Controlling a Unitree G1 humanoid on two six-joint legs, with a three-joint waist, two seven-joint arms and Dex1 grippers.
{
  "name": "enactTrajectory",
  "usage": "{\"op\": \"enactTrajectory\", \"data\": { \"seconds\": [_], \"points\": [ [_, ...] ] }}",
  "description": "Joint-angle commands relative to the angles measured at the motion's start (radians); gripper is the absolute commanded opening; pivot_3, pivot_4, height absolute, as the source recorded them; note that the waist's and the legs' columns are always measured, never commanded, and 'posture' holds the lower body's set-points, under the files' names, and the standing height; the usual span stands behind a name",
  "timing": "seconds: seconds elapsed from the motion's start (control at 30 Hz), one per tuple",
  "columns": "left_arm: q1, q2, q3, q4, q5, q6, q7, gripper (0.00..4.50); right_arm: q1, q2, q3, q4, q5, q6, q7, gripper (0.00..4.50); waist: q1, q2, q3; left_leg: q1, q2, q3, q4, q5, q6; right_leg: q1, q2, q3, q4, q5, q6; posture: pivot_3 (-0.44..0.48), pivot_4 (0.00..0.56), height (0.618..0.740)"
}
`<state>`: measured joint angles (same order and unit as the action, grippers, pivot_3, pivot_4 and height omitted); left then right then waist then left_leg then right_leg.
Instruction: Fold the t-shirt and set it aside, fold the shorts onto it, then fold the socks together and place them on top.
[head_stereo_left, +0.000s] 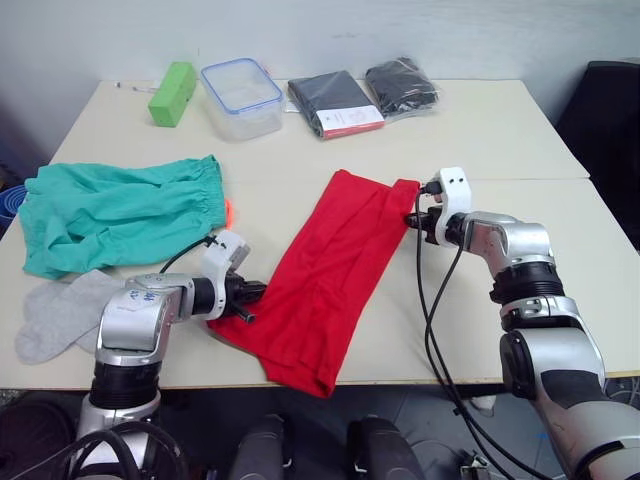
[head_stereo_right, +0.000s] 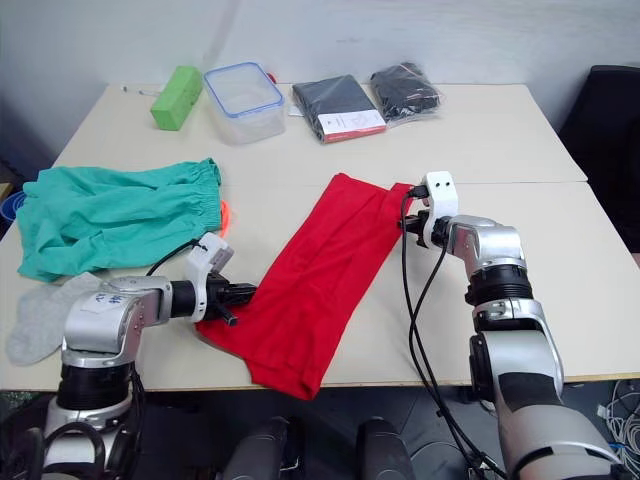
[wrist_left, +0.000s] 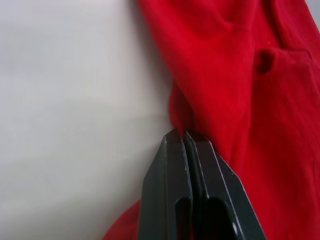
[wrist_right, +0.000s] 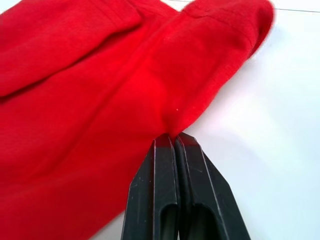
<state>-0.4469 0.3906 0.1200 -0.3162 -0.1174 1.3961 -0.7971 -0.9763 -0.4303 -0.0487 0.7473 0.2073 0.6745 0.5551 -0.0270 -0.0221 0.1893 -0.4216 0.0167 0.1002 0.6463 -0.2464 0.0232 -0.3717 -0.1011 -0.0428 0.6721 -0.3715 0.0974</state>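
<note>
The t-shirt (head_stereo_left: 325, 285) lies in a long, narrow diagonal band across the middle of the table (head_stereo_left: 500, 130), its near end hanging slightly over the near edge. The left claw (head_stereo_left: 250, 296) is pressed together on the cloth's near-left edge, and the right claw (head_stereo_left: 413, 220) pinches its far-right corner, apparently so the band can be lifted or pulled taut for the next fold. To the left, the shorts (head_stereo_left: 110, 210) lie spread flat with the socks (head_stereo_left: 60, 312) just nearer, both seemingly waiting their turn.
</note>
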Motion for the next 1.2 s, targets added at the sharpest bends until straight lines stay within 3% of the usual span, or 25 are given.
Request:
{"op": "enactTrajectory", "data": {
  "seconds": [0.03, 0.1, 0.2, 0.4, 0.5, 0.6, 0.63, 0.73, 0.93, 1.07, 1.2],
  "points": [
    [0.031, -0.072, 0.027, -0.014, -0.041, 0.139, 0.083, 0.0, -0.024, -0.023, 0.01, -0.021, -0.009, -0.018, 0.053, 0.02, 0.002, 0.0, 0.0, 0.0, 0.0, -0.001, 0.0, 0.0, 0.0, 0.0, 0.0, -0.001, -0.002, 0.0, 0.0, 0.0, 0.15, 0.74],
    [0.033, -0.076, 0.035, -0.023, -0.061, 0.159, 0.104, 0.0, -0.004, -0.032, 0.019, -0.073, -0.005, 0.007, 0.09, 0.4, 0.001, 0.0, 0.0, 0.0, -0.001, -0.002, 0.0, 0.0, 0.0, 0.002, -0.001, -0.002, -0.005, 0.0, 0.0, 0.0, 0.15, 0.74],
    [0.046, -0.036, 0.037, -0.036, -0.118, 0.161, 0.09, 0.64, 0.046, -0.06, 0.011, -0.2, 0.018, 0.074, 0.121, 1.28, 0.001, 0.0, 0.0, 0.0, -0.001, -0.004, -0.001, 0.0, -0.001, 0.003, 0.0, -0.004, -0.007, 0.0, 0.0, 0.0, 0.15, 0.74],
    [-0.01, 0.167, 0.039, 0.017, -0.262, 0.108, -0.018, 2.49, 0.239, -0.167, -0.052, -0.637, 0.128, 0.329, 0.15, 3.4, 0.0, 0.0, 0.0, 0.0, 0.001, -0.006, -0.003, -0.001, -0.003, 0.004, 0.001, -0.006, -0.01, 0.0, 0.0, 0.0, 0.15, 0.74],
    [-0.076, 0.278, 0.009, 0.127, -0.31, 0.021, -0.103, 3.4, 0.347, -0.211, -0.102, -0.852, 0.221, 0.478, 0.161, 4.42, -0.006, 0.0, 0.0, 0.0, 0.002, -0.005, -0.004, -0.001, -0.004, 0.003, 0.002, -0.005, -0.012, 0.0, -0.001, 0.0, 0.15, 0.74],
    [-0.216, 0.368, -0.086, 0.341, -0.292, -0.144, -0.209, 4.36, 0.509, -0.246, -0.155, -1.106, 0.349, 0.64, 0.184, 4.5, 0.003, 0.0, 0.0, 0.0, 0.002, -0.007, -0.006, -0.001, -0.005, 0.003, 0.002, -0.006, -0.012, 0.0, -0.002, 0.0, 0.15, 0.74],
    [-0.266, 0.376, -0.125, 0.41, -0.28, -0.19, -0.237, 4.47, 0.548, -0.242, -0.169, -1.167, 0.385, 0.683, 0.182, 4.5, 0.007, 0.0, 0.0, 0.0, 0.002, -0.008, -0.008, 0.0, -0.005, 0.003, 0.002, -0.007, -0.012, 0.0, -0.003, 0.0, 0.15, 0.74],
    [-0.428, 0.331, -0.233, 0.643, -0.219, -0.325, -0.278, 4.47, 0.617, -0.181, -0.213, -1.291, 0.473, 0.81, 0.151, 4.5, 0.017, 0.0, 0.0, 0.0, -0.001, -0.007, -0.01, 0.001, -0.004, 0.003, 0.0, -0.007, -0.013, 0.0, -0.003, 0.0, 0.15, 0.74],
    [-0.694, 0.133, -0.361, 1.129, -0.077, -0.598, -0.328, 4.47, 0.678, -0.073, -0.21, -1.394, 0.55, 0.924, 0.094, 4.5, 0.028, -0.001, 0.001, -0.003, -0.002, -0.005, -0.009, 0.001, -0.001, 0.0, -0.001, -0.006, -0.013, 0.0, -0.003, 0.0, 0.15, 0.74],
    [-0.785, 0.024, -0.366, 1.369, -0.007, -0.766, -0.316, 4.47, 0.679, -0.009, -0.175, -1.372, 0.567, 0.94, 0.041, 4.5, 0.023, -0.002, 0.001, -0.004, -0.002, -0.002, -0.009, 0.001, 0.0, -0.004, 0.0, -0.007, -0.012, 0.0, -0.002, 0.0, 0.15, 0.74],
    [-0.832, -0.039, -0.34, 1.501, 0.03, -0.848, -0.308, 4.47, 0.681, 0.026, -0.125, -1.328, 0.571, 0.94, -0.006, 4.5, 0.024, -0.002, 0.001, -0.004, -0.001, -0.002, -0.009, 0.002, 0.0, -0.004, 0.0, -0.007, -0.011, 0.0, -0.002, 0.0, 0.15, 0.74]
  ]
}}
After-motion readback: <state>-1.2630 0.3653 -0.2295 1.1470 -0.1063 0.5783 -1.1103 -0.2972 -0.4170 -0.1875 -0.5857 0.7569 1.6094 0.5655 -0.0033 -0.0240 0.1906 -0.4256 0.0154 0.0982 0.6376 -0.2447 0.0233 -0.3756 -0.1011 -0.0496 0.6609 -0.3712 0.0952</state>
